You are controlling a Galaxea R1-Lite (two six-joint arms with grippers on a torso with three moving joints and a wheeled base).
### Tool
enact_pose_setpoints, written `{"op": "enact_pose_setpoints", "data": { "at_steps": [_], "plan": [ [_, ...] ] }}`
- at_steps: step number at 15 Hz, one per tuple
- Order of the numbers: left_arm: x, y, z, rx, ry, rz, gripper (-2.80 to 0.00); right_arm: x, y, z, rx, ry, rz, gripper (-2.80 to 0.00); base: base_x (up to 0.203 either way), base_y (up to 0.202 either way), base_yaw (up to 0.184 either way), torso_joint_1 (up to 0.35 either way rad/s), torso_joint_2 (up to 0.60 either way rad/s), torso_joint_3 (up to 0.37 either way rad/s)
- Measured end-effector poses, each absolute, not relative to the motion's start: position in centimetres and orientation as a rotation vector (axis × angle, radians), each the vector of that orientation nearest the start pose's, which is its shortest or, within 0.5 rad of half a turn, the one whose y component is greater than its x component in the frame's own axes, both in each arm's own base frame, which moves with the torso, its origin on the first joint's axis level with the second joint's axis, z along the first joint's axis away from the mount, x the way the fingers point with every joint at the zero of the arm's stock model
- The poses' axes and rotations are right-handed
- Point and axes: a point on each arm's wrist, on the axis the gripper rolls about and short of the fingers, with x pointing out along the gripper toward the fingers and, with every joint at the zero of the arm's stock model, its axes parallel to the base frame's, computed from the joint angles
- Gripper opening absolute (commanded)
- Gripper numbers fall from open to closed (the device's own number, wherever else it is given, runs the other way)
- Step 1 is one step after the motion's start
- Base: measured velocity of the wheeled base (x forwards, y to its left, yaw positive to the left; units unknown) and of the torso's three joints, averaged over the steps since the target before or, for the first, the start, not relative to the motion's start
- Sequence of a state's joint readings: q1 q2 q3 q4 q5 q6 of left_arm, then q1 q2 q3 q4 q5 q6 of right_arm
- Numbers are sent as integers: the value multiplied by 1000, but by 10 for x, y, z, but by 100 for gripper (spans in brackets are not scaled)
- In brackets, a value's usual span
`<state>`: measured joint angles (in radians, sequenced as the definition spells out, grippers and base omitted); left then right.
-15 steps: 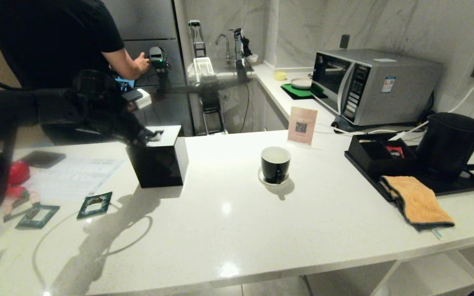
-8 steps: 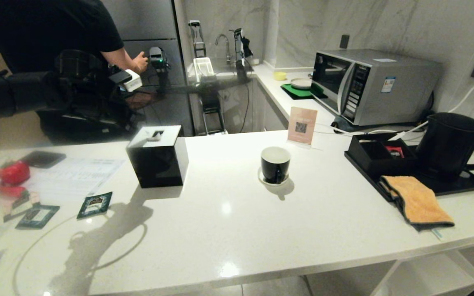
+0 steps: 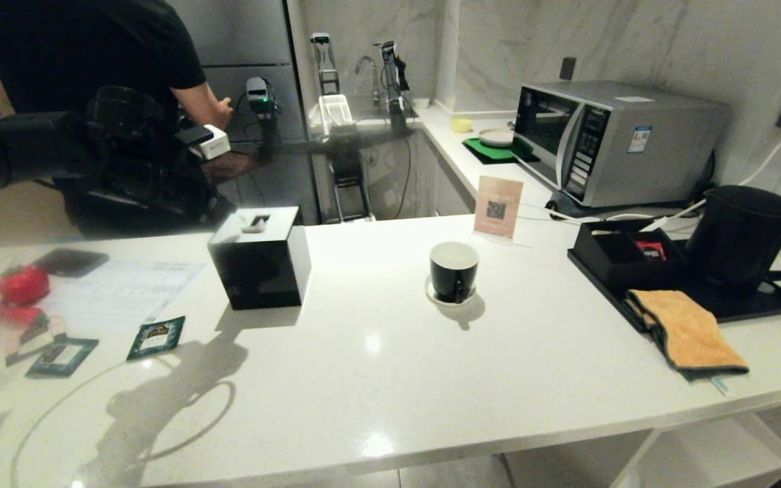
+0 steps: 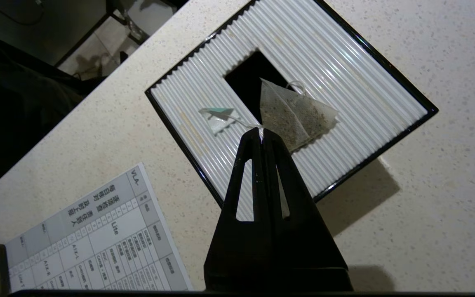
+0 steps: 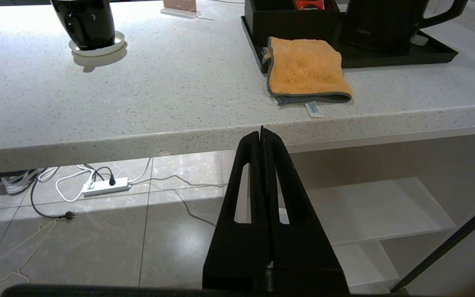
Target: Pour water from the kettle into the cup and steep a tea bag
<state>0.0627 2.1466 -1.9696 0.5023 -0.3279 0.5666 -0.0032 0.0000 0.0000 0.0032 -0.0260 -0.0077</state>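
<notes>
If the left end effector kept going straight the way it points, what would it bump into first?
Probably the ribbed white lid of the black box, beside the tea bag lying loose on it; depth is uncertain.

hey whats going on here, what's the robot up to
The robot's left hand is shut above the tea bag, which lies loose on the ribbed white top of the black box. The cup sits on its saucer mid-counter; the kettle stands untouched on its tray. The right hand is parked, shut, below the counter edge. A person stands behind the counter.
</notes>
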Motion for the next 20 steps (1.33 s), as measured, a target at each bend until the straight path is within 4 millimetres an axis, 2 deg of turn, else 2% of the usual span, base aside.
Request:
{"op": "enact_pose_setpoints", "data": {
  "at_steps": [9, 20],
  "plan": [
    [420, 14, 215, 362, 712, -515, -280, -23, -1, 75, -7, 3, -29, -280, 0, 0, 0, 0, 0, 0],
    [436, 14, 208, 381, 630, -514, -280, -23, -1, 75, -7, 3, -29, -280, 0, 0, 0, 0, 0, 0]
  ]
}}
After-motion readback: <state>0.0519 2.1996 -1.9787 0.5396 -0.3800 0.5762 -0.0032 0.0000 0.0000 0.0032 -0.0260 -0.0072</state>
